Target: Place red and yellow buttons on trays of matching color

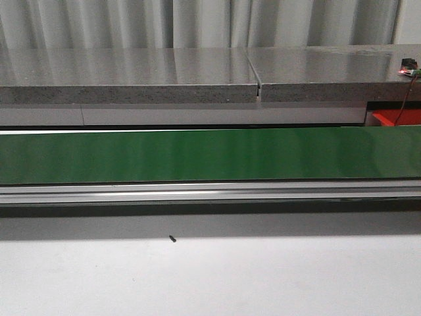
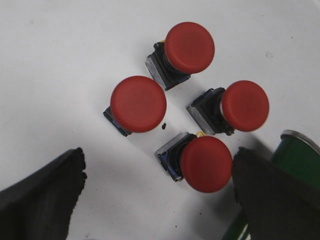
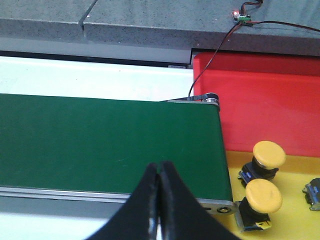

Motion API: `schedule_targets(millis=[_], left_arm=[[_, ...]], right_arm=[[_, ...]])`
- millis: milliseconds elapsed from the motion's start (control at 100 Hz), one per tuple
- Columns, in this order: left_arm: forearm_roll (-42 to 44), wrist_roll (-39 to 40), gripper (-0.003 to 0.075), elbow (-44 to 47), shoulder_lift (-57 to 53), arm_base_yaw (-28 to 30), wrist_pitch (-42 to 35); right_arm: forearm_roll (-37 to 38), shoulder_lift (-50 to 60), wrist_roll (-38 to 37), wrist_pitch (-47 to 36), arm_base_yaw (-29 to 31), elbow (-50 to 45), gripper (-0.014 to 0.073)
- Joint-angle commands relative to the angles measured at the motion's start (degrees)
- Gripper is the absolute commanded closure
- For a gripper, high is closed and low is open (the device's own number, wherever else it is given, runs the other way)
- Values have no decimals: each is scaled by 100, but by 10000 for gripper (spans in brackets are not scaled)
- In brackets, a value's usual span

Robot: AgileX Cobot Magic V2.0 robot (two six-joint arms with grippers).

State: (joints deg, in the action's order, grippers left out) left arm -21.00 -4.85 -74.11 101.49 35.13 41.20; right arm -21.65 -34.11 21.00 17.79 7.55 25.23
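Note:
In the left wrist view several red buttons lie on a white surface: one far, one in the middle, one at the side and one nearest the fingers. My left gripper is open above them, its one finger close beside the nearest button. In the right wrist view my right gripper is shut and empty over the green belt. Two yellow buttons lie on the yellow tray; the red tray stands behind it.
The green conveyor belt runs across the front view, with a grey stone ledge behind it and a white table in front. A small circuit board with a red light and cable sits on the ledge. A small dark speck lies on the table.

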Motion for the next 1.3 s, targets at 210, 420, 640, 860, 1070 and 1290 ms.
schedule_targets(millis=[210,420,640,860,1070,1290], left_arm=[[97,91,156,-576,343,12,-152],[107,91,156,-577,537,12,-427],[107,91,277,-577,665,12,-551],[107,35,484,-577,665,12,-684],[226,35,490,-472,349,12,-517],[264,35,490,72,-611,12,-537]], right_arm=[[-70,3,66,-407,-13,148,661],[-70,3,66,-407,-13,148,661],[-70,3,66,-407,-13,148,661],[-70,3,66,-407,-13,148,661],[-70,3,66,-407,-13,148,661],[-70,3,66,-407,-13,148,661]])
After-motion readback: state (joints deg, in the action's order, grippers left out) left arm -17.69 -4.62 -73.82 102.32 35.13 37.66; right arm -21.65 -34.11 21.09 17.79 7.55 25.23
